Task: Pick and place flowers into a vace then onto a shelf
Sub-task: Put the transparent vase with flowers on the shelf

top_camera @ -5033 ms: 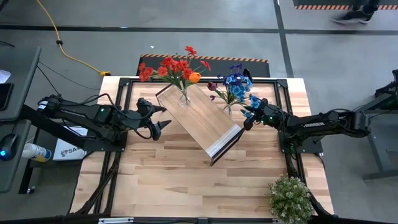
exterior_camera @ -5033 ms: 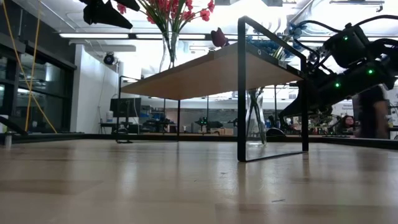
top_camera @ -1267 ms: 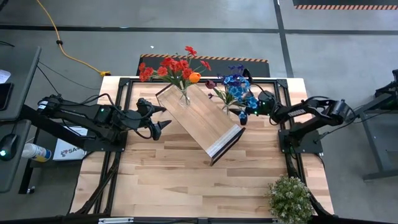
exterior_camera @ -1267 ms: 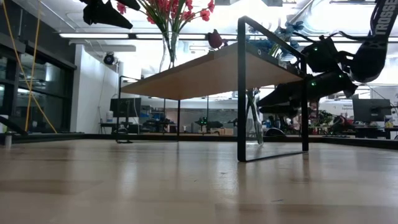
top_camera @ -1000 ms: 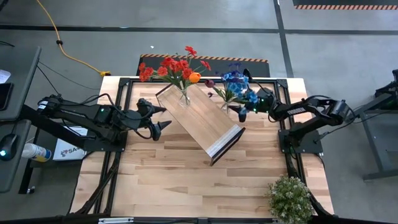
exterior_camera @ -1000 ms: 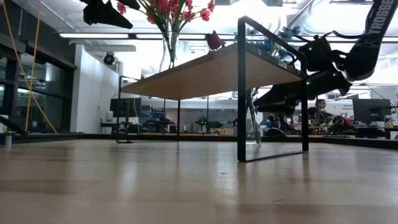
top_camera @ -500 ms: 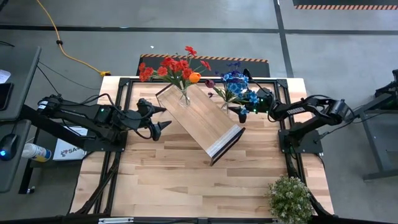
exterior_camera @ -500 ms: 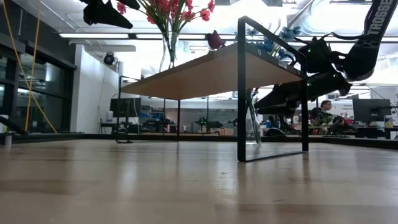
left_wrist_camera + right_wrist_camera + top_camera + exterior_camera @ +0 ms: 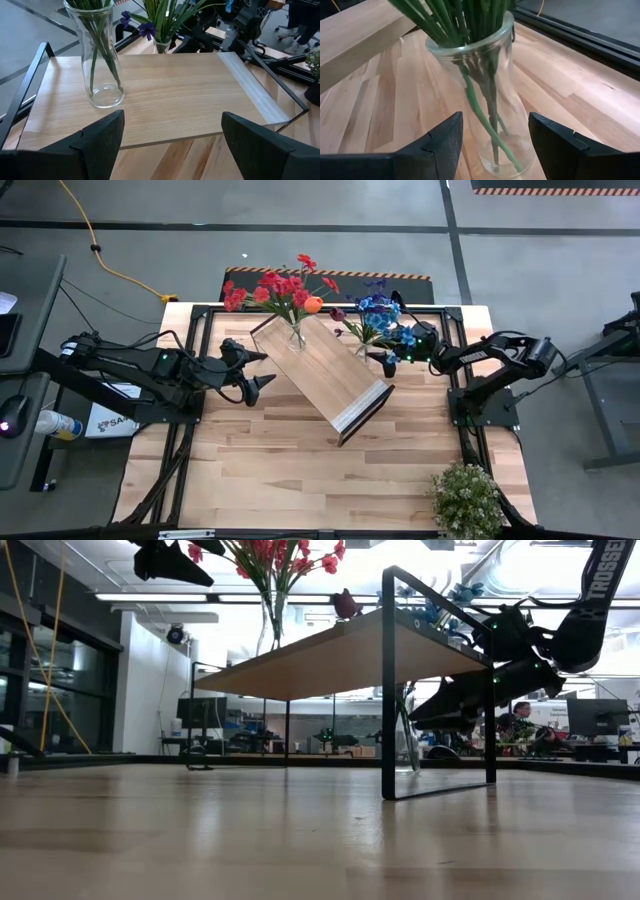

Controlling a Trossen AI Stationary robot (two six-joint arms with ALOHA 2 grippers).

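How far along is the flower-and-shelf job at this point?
Done: the vase of red and orange flowers stands on the shelf, and the blue and purple flowers are in the second glass vase. In hand: the right gripper, open, straddles that vase on the tabletop beside the shelf. Left: grasping it and placing it on the shelf. The left gripper waits open by the shelf.

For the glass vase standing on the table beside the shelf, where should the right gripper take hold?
Grip the glass vase low on its body, below the flared rim, coming in level from the side away from the shelf. The open right gripper already faces it there, and the stems leave the top blocked.
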